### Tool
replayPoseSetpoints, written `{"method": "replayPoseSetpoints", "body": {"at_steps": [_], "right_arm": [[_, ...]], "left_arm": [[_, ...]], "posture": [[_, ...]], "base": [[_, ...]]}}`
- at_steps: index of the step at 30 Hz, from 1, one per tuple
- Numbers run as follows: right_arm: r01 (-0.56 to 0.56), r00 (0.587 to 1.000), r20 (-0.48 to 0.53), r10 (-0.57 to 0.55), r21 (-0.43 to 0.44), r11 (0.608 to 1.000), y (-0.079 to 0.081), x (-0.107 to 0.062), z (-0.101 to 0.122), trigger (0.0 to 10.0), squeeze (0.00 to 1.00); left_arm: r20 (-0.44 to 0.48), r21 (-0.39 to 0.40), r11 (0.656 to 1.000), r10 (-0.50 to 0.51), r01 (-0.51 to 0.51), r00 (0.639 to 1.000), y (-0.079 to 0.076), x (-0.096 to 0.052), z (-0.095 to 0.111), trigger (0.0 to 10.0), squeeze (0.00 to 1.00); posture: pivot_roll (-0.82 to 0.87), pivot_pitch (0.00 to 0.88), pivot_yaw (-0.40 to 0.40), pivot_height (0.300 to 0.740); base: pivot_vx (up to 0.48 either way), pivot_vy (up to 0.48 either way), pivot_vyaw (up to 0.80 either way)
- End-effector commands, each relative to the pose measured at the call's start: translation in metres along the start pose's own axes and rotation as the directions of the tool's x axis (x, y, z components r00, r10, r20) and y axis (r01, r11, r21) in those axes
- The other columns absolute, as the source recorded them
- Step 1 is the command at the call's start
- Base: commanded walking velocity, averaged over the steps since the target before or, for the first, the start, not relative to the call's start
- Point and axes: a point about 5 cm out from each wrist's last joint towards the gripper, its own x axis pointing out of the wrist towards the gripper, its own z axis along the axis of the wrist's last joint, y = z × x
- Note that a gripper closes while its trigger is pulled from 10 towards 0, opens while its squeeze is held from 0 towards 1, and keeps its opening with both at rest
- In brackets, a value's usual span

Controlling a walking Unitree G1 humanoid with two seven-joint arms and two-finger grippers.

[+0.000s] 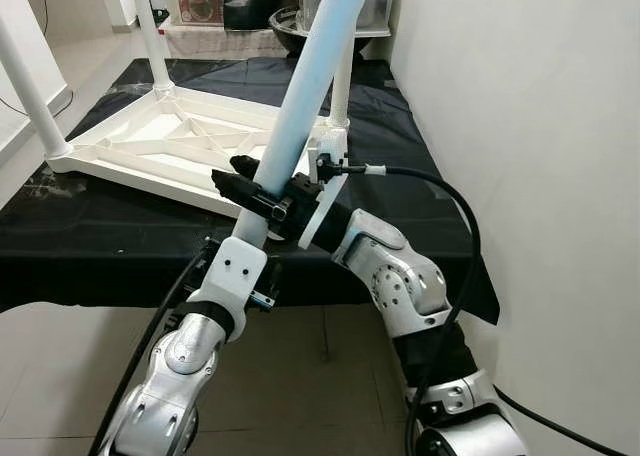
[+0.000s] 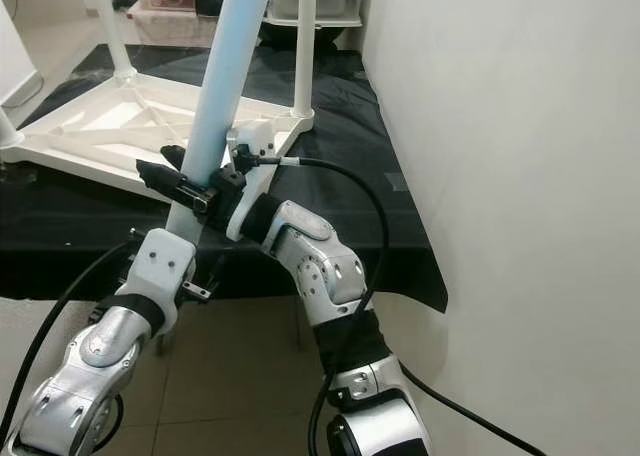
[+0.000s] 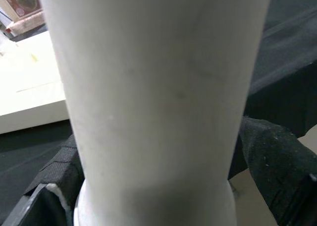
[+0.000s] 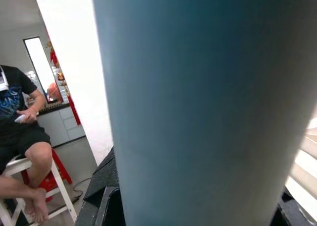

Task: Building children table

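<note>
The white children's table (image 1: 150,146) lies upside down on a black cloth. Three white legs stand upright in its corners, one of them at the far right corner. I hold a loose pale-blue table leg (image 1: 310,86) slanted up over the near edge. My left gripper (image 1: 248,238) is open around the leg's lower end; its black fingers (image 3: 267,151) flank the leg in the left wrist view. Just above it, my right gripper (image 1: 258,181) is shut around the same leg, with black fingers (image 1: 232,188) on either side.
A white wall (image 1: 520,96) runs close along the right. The black cloth's front edge (image 1: 100,276) hangs over tiled floor. Boxes and a clear bin (image 1: 375,1) stand at the back. A black cable (image 1: 440,191) loops over my right arm. A person (image 4: 20,137) sits on a stool.
</note>
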Motion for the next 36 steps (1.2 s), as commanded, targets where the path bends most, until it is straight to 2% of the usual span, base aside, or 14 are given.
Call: {"method": "replayPoseSetpoints", "body": {"at_steps": [1,2,3,15,16,18,19,20,24,25,28,29,33,36], "right_arm": [[-0.03,0.999,0.017,0.03,0.001,1.0,0.007,0.003,0.005,10.0,0.0],[-0.029,0.999,0.017,0.029,0.002,1.0,0.007,0.003,0.005,10.0,0.0],[-0.03,0.999,0.015,0.03,0.002,1.0,0.007,0.003,0.005,10.0,0.0],[-0.013,0.999,0.036,0.011,0.042,0.999,0.005,0.003,0.008,10.0,0.0],[-0.002,0.999,0.046,0.0,0.052,0.999,0.004,0.003,0.009,10.0,1.0],[0.007,0.999,0.051,-0.01,0.055,0.998,0.002,0.002,0.009,10.0,1.0],[0.011,0.998,0.053,-0.014,0.059,0.998,0.001,0.002,0.009,10.0,1.0],[0.008,0.999,0.051,-0.011,0.056,0.998,-0.001,0.001,0.008,10.0,1.0],[0.028,0.999,0.033,-0.029,0.038,0.999,-0.009,-0.003,0.007,10.0,1.0],[0.031,0.999,0.023,-0.032,0.038,0.999,-0.014,-0.006,0.008,10.0,0.0],[0.032,0.999,0.02,-0.033,0.035,0.999,-0.017,-0.008,0.009,10.0,0.0],[-0.093,0.995,-0.017,0.095,0.094,0.991,-0.015,-0.016,0.007,10.0,0.0],[-0.145,0.988,-0.027,0.149,0.124,0.982,-0.013,-0.019,0.007,10.0,0.0],[-0.279,0.955,-0.059,0.291,0.151,0.948,-0.01,-0.026,0.01,10.0,0.0]], "left_arm": [[-0.041,0.009,1.0,-0.014,0.014,0.999,-0.003,0.001,-0.007,9.0,0.0],[-0.043,0.009,1.0,-0.016,0.016,0.999,-0.003,0.001,-0.007,9.0,0.0],[-0.042,0.006,1.0,-0.019,0.019,0.999,-0.003,0.001,-0.008,0.0,0.0],[-0.061,0.011,1.0,-0.016,0.017,0.998,-0.003,-0.003,-0.018,0.0,0.0],[-0.065,0.007,1.0,-0.017,0.018,0.998,-0.003,-0.003,-0.018,1.0,0.0],[-0.069,-0.002,1.0,-0.016,0.016,0.997,-0.004,-0.003,-0.018,1.0,0.0],[-0.072,-0.015,1.0,-0.017,0.016,0.997,-0.004,-0.003,-0.018,4.7,0.0],[-0.055,-0.034,0.999,-0.03,0.028,0.998,-0.006,-0.003,-0.016,10.0,0.0],[-0.001,-0.202,0.978,-0.046,0.045,0.999,-0.007,-0.01,-0.007,10.0,0.0],[0.038,-0.253,0.964,-0.071,0.078,0.997,-0.008,-0.018,-0.004,10.0,0.0],[0.054,-0.25,0.963,-0.086,0.097,0.995,-0.008,-0.021,-0.003,10.0,0.0],[0.083,-0.318,0.928,-0.176,0.194,0.981,-0.013,-0.031,-0.003,10.0,0.0],[0.1,-0.345,0.909,-0.213,0.234,0.972,-0.015,-0.036,-0.003,10.0,0.0],[0.135,-0.38,0.848,-0.345,0.37,0.929,-0.023,-0.05,-0.004,10.0,0.0]], "posture": [[0.06,0.062,-0.033,0.74],[0.06,0.062,-0.033,0.74],[0.06,0.062,-0.033,0.74],[0.05,0.062,-0.035,0.74],[0.05,0.062,-0.035,0.74],[0.05,0.062,-0.035,0.74],[0.05,0.062,-0.035,0.74],[0.05,0.062,-0.035,0.74],[0.05,0.059,-0.035,0.74],[0.05,0.059,-0.035,0.74],[0.05,0.059,-0.035,0.74],[0.06,0.056,-0.032,0.74],[0.06,0.056,-0.032,0.74],[0.05,0.052,-0.023,0.74]], "base": [[0.0,0.0,0.0],[0.0,0.0,0.0],[0.0,0.0,0.0],[0.0,0.0,0.0],[0.0,0.0,0.0],[0.0,0.0,0.0],[0.0,0.0,0.0],[0.0,0.0,0.0],[0.0,0.0,0.0],[0.0,0.0,0.0],[0.0,0.0,0.0],[0.0,0.0,0.0],[0.0,0.0,0.0],[0.0,0.0,0.0]]}}
